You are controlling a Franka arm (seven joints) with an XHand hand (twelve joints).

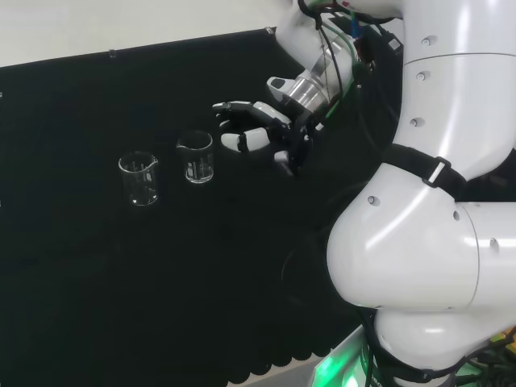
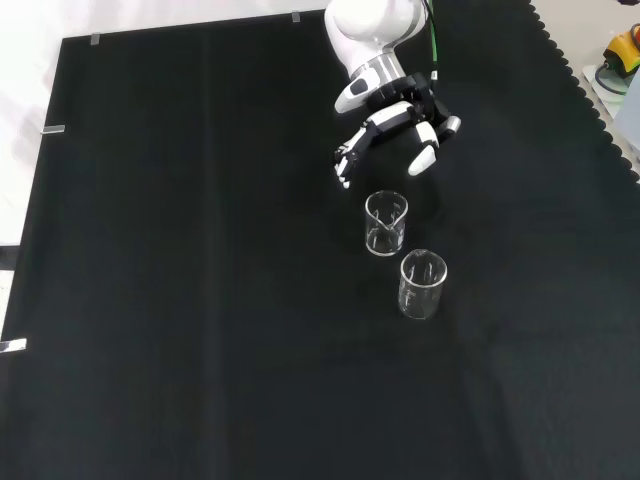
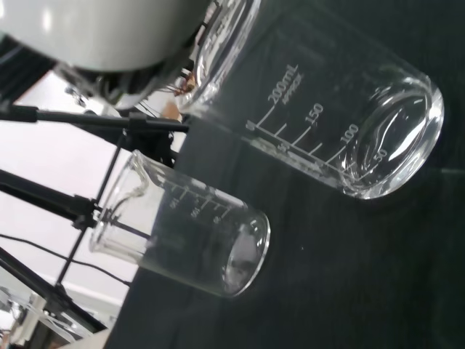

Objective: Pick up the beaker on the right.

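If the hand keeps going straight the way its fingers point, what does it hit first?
Most likely the nearer beaker, which stands just ahead of the open hand. The second beaker stands beyond it. The hand may be a little above the rim, so height is uncertain.

Target beaker (image 1: 196,158): clear glass, printed graduation marks on its wall, pour spout at the rim, upright on the black cloth, apparently empty. In the head view it stands just left of the hand (image 1: 258,129), near the fingertips and apart from them. In the front view it sits just below the hand, untouched.
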